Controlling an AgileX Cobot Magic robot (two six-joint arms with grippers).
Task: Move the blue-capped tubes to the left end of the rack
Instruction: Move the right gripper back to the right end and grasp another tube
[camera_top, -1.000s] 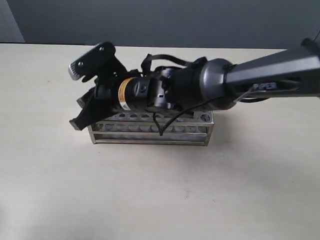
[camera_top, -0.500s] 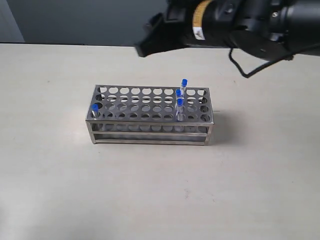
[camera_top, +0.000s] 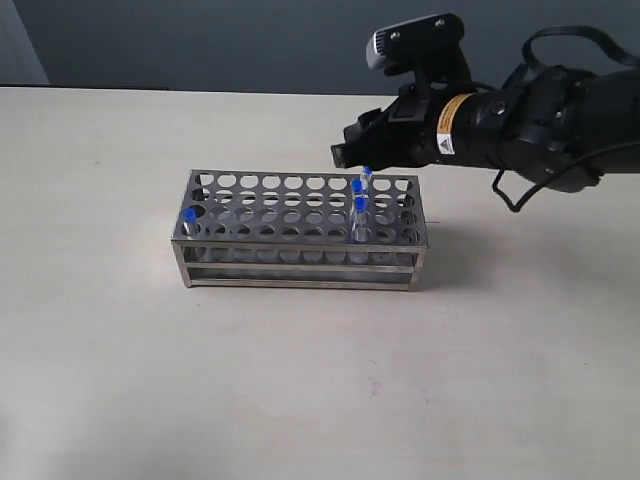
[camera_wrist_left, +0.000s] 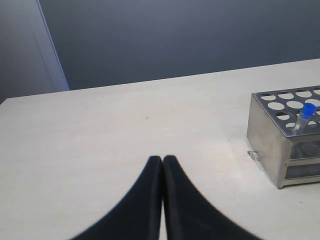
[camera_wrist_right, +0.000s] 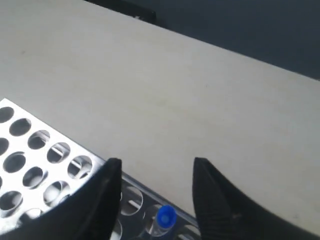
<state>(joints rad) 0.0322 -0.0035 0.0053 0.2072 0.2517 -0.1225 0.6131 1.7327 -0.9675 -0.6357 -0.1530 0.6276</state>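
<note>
The steel rack (camera_top: 300, 232) stands mid-table. One blue-capped tube (camera_top: 189, 222) sits in a front hole at its left end, also seen in the left wrist view as a tube (camera_wrist_left: 305, 116) in the rack (camera_wrist_left: 274, 145). Three more blue-capped tubes (camera_top: 359, 208) cluster near the right end. My right gripper (camera_top: 352, 148) hovers open just above and behind the rearmost of them; in the right wrist view its gripper (camera_wrist_right: 157, 165) straddles a blue cap (camera_wrist_right: 166, 217) without touching it. My left gripper (camera_wrist_left: 163, 159) is shut and empty, over bare table left of the rack.
The pale tabletop (camera_top: 300, 380) surrounds the rack. A dark wall (camera_top: 200, 40) runs behind the table's far edge. The right arm's black body (camera_top: 520, 125) hangs above the table behind the rack's right end.
Two seconds ago the right arm lay across the rack's left end. It rose away, leaving a tube in the left end, and now hovers low above the right-end tubes.
</note>
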